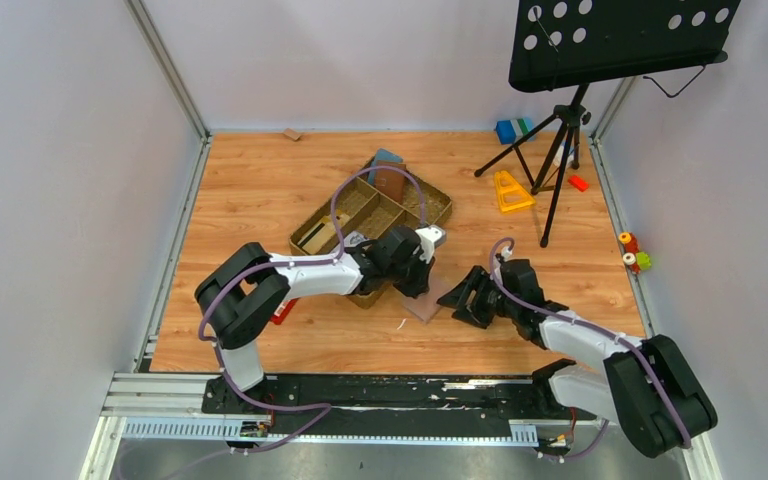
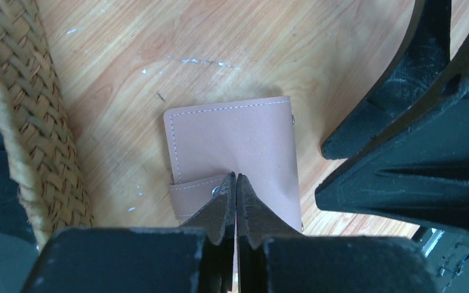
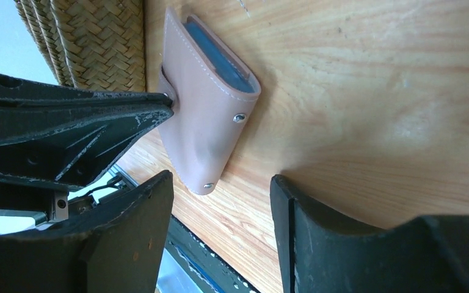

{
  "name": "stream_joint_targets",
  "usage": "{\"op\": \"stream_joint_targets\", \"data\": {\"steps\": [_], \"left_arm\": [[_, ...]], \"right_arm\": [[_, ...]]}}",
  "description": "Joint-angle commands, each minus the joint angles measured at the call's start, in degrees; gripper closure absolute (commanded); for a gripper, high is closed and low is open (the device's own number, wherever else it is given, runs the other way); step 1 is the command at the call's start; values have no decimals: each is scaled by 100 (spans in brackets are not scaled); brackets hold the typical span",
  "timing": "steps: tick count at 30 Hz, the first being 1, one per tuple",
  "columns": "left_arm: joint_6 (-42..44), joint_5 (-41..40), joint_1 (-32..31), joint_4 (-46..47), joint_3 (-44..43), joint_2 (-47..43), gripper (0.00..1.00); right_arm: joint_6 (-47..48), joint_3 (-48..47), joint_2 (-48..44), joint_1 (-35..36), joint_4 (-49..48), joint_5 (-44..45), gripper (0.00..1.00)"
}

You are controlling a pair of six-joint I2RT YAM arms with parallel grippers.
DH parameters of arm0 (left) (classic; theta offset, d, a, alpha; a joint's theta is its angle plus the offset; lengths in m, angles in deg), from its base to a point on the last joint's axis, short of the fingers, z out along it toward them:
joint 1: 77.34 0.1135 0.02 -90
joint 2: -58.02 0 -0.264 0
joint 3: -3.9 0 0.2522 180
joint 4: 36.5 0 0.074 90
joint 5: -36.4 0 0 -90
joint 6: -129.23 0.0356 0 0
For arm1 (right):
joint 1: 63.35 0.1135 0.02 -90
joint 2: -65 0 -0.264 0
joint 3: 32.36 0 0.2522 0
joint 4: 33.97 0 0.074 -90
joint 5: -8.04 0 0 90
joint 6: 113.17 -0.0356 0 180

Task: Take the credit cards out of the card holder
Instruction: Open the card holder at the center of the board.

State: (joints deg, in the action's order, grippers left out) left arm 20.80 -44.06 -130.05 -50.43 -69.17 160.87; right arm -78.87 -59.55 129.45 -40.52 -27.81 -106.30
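We see the wood-grain table (image 1: 260, 180) inside white walls; a black music stand (image 1: 615, 40) on its tripod takes the far right corner. The left arm (image 1: 310, 275) reaches in from near left and the right arm (image 1: 585, 340) from near right; the wrists meet near mid-table. A woven compartment tray (image 1: 332, 222) sits just behind the left wrist; its far cell holds a reddish-brown wallet (image 1: 392, 185) with a blue wallet (image 1: 388, 157) touching it.

On the table, the card holder (image 1: 426, 305) sits just beside the tray's near corner, between the two end effectors. It is folded with the dusty-pink outside facing up; the blue-grey lining (image 3: 220, 58) shows at the open edge in the right wrist view. In that view we read it as tilted, one long edge raised off the wood and the lower corner touching the table.

On the left end effector (image 2: 236, 178) the fingers are pressed together, pinching the card holder at its closing tab (image 2: 189, 195), right at the snap. On the right end effector (image 3: 220, 183) the fingers are spread wide with nothing between them; it hovers just beside the holder's free edge, and as far as we can tell it is not touching.

Small stuff: a yellow triangular piece (image 1: 511, 191) near the tripod feet; a blue block (image 1: 508, 130) at the back wall; a red piece (image 1: 578, 183) by the right wall; metal studs (image 3: 239, 117) on the holder's outer face.
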Motion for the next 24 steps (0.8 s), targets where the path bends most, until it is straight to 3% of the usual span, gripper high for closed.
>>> {"op": "stream_joint_targets", "data": {"steps": [1,6,7,11,17,24], "left_arm": [[-127,78,116,-10,205,-325,100],[-303,457,292,326,330,-364,100],[-339,519,322,368,358,-373,100],[-296,581,376,464,427,-437,100],[-300,624,375,461,413,-397,100],[-301,716,375,494,415,-414,100]], "right_arm": [[-75,-299,267,61,33,411,43],[-36,-571,611,178,-40,376,54],[32,-657,680,213,-56,321,60],[238,-774,781,342,-532,-146,98],[122,-707,641,433,-935,-132,100],[280,-930,1536,459,-1011,-126,100]]}}
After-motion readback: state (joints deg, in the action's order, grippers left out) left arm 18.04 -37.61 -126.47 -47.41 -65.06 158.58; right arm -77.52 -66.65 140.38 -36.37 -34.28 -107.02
